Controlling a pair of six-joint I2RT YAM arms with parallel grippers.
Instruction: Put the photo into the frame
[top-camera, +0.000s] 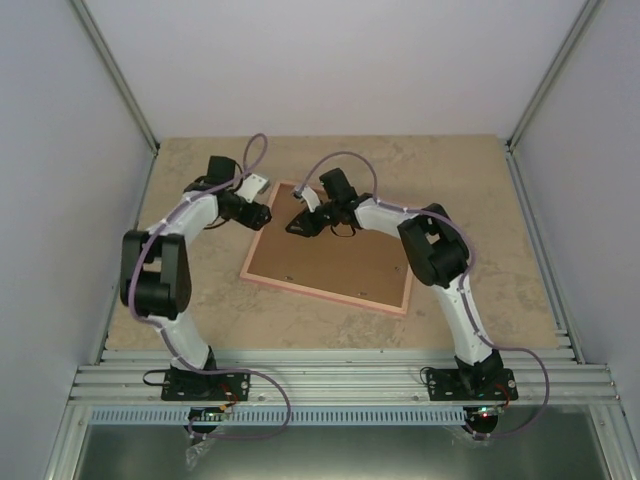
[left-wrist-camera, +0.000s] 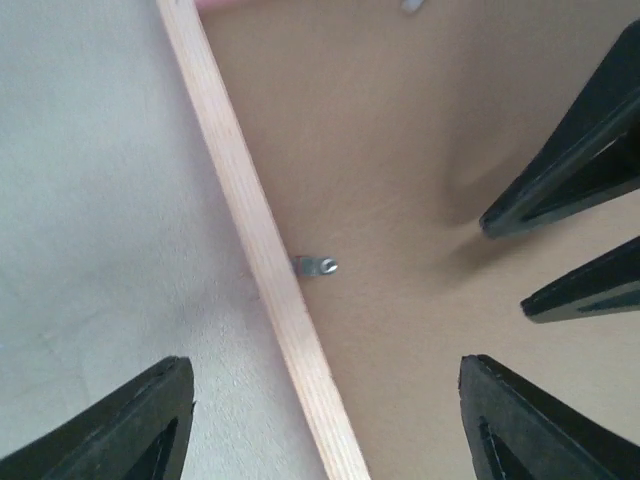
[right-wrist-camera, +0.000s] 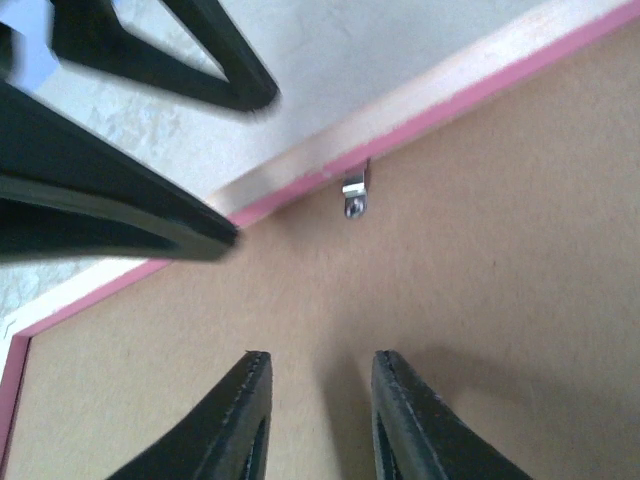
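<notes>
Frame (left-wrist-camera: 261, 235) edge runs under gaping left gripper (left-wrist-camera: 322, 375); right gripper (right-wrist-camera: 320, 362), slightly parted, hovers over backing board (right-wrist-camera: 480, 300).

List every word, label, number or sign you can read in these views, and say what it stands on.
No readable text in any view.
The frame, its brown backing board and the metal clip: plain, no print or label.
Small fittings at the left arm's base: too small to read.
</notes>
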